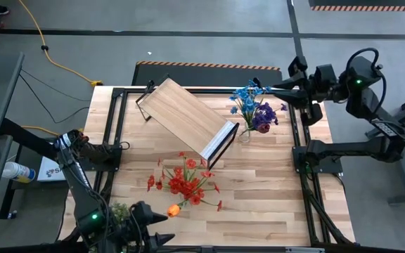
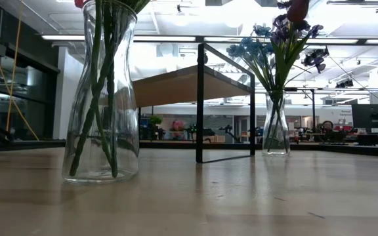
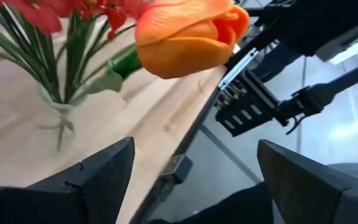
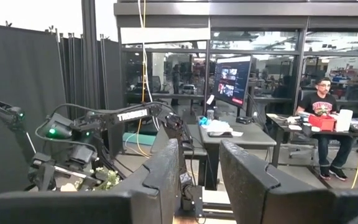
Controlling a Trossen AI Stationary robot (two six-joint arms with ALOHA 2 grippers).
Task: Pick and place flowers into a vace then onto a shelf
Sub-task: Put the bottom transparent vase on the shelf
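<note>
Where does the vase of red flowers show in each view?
High: vase of red flowers near the table's front edge, left of centre.
Low: large, at left.
Left wrist: upper left, behind the orange tulip.
Right wrist: not in it.
Shared landmark: shelf.

The shelf (image 1: 187,117) stands slantwise across the far middle of the desk (image 1: 273,197), blocking a straight pass between its two sides. A vase of blue and purple flowers (image 1: 254,105) stands just beside its right end, and a vase of red flowers (image 1: 185,180) stands near its front. Bare boards lie open at the front right.
</note>
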